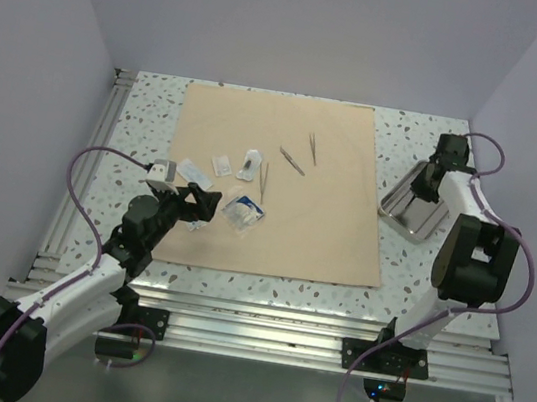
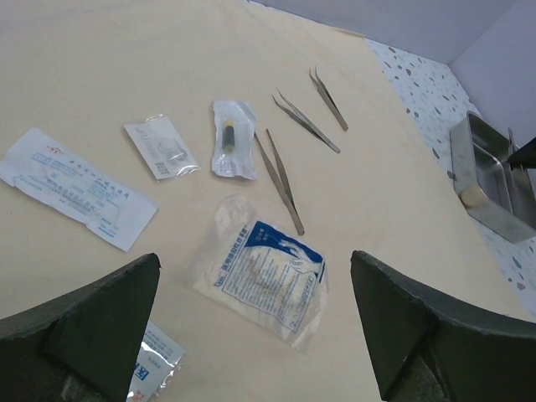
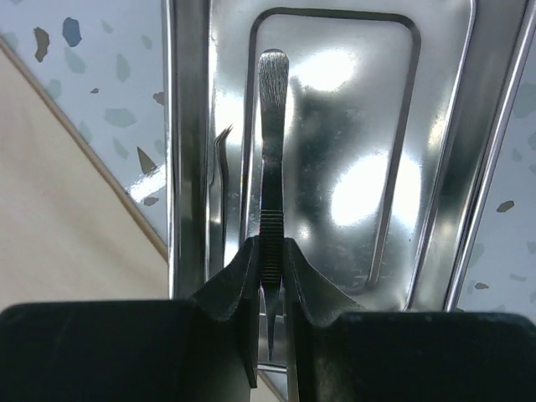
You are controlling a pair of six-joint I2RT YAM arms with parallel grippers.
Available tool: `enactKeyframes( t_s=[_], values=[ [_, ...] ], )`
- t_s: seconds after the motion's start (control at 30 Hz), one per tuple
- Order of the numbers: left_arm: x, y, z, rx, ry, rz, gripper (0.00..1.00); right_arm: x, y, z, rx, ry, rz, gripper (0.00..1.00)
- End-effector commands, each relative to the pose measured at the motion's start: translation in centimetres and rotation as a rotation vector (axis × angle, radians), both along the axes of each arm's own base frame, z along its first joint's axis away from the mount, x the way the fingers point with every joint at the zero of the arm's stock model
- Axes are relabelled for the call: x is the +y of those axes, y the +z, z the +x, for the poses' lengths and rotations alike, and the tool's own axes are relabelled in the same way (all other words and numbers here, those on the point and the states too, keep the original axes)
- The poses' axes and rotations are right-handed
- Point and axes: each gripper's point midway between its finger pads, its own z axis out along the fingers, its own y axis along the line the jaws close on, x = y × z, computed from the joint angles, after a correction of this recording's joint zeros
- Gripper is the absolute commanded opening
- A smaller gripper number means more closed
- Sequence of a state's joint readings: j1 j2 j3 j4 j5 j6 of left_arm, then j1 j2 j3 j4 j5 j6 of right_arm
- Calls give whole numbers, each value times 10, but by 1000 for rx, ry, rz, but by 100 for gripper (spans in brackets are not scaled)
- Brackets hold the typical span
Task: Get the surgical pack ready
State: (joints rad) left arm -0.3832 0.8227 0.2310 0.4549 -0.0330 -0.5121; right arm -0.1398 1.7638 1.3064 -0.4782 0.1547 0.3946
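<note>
Lowering the tweezers (image 3: 272, 126) flat into the steel tray (image 3: 360, 201) looks like the step in hand: the right tool (image 3: 270, 289) pinches them narrowly at the ribbed grip and should hold them parallel to the tray walls, releasing only once low. The tray sits on the desk (image 1: 145, 117) just off the right edge of the beige wrap sheet (image 1: 326, 220), where three more tweezers (image 2: 280, 180) and white sachets (image 2: 276, 285) lie well clear, the left tool (image 2: 254, 255) hanging wide open, empty, above them.
</note>
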Motion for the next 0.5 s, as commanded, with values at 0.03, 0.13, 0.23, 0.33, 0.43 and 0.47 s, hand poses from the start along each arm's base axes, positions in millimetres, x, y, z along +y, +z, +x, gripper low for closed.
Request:
enactKeyframes(
  t_s=[0.03, 0.13, 0.23, 0.33, 0.43, 0.47],
  values=[
    [-4, 17, 3, -58, -12, -11, 100, -7, -19, 3, -1, -97, 15, 1],
    [-3, 16, 3, -56, -9, -8, 100, -15, -31, 3, 9, -125, 12, 6],
    [-3, 16, 3, -57, -9, -7, 100, -18, -37, 4, 32, -124, -2, 14],
    [-4, 16, 3, -56, -10, -8, 100, -20, -39, 3, 57, -113, -14, 22],
    [-4, 16, 3, -55, -13, -10, 100, -21, -32, 1, 46, -112, -25, 32],
    [-4, 15, 3, -52, -15, -9, 100, -22, -28, 2, 33, -110, -31, 36]
  ],
)
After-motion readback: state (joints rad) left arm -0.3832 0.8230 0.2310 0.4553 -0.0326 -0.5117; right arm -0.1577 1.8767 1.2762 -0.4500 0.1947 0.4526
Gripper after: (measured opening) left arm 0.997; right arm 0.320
